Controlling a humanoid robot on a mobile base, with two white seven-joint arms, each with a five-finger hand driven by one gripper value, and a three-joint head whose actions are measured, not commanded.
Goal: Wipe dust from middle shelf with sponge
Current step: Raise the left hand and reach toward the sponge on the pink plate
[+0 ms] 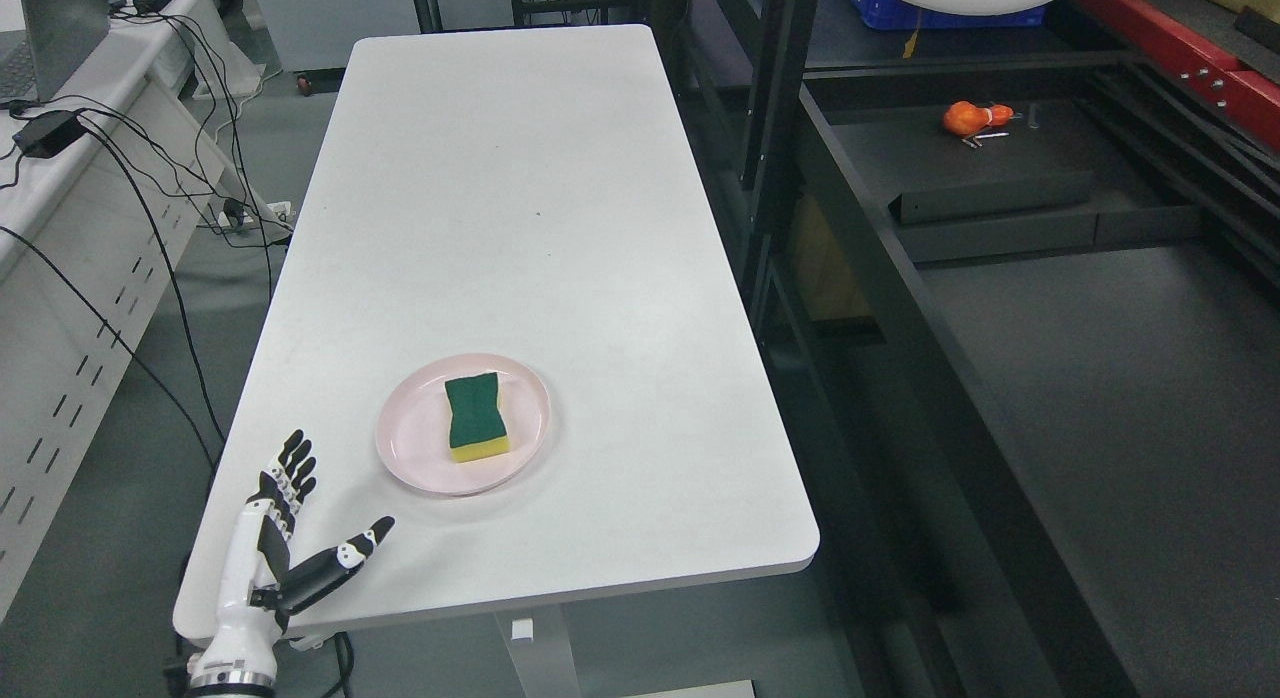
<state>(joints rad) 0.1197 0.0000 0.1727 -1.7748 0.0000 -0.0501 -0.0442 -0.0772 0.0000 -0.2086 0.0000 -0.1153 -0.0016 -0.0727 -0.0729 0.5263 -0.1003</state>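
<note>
A dark metal shelving unit (1000, 308) fills the right side of the scene, its broad shelf boards running from near to far; on the far part of 1 board lies a small orange object (968, 117), too small to identify. Which board counts as the middle shelf cannot be told from this view. Left of the shelving stands a long white table (520, 178), bare over most of its top, and further left a grey desk (70, 228) with trailing black cables (150, 228). On the near part of the white table sits a pink plate (420, 448), and lying flat in it is the sponge (476, 417), green scouring face up over a yellow body, its long axis pointing roughly near to far. The left hand (290, 538) hovers over the near left corner of the table, near the plate but apart from it, fingers spread and thumb pointing right toward the plate, holding nothing. The right hand is not in view. By my reading the task is at its first step: the sponge has not yet been picked up and the wiping has not begun. The next move would call for the left hand to travel right and a little farther over the plate, come down on the sponge and pinch it across its narrow waist, then lift it clear of the rim before carrying it right to the shelf
</note>
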